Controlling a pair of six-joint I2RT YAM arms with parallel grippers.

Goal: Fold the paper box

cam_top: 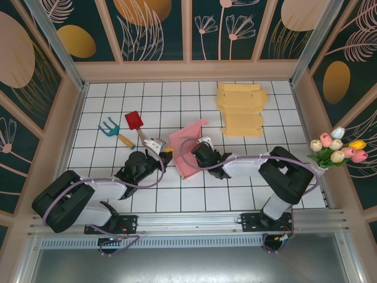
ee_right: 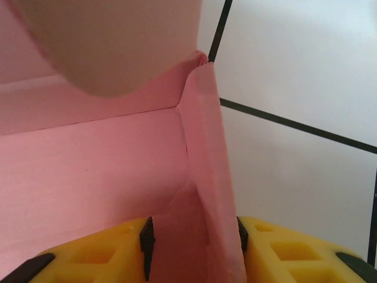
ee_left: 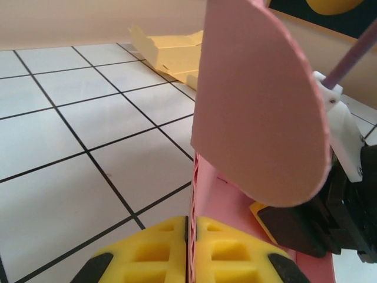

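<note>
Two claws work one pink paper box (cam_top: 184, 141), which lies mid-desk (cam_top: 106, 97) just ahead of both arms, half formed. On the left wrist camera a rounded flap (ee_left: 259, 106) stands upright.

Left claw (ee_left: 191, 230): jaws pinched tight on a thin upright wall of the paper box, with yellow pads pressed to either face.

Right claw (ee_right: 191, 242): jaws part-way apart, a doubled-over side wall between them and touching only the right-hand pad. It is not gripped.

Elsewhere on the desk:
- Flat yellow blanks (cam_top: 240, 109) are stacked at the back, right of centre, well apart from the box.
- Red shovel (cam_top: 134, 121) and teal rake (cam_top: 109, 127) lie to the left.
- Tulips (cam_top: 337, 147) are at the right edge.
</note>
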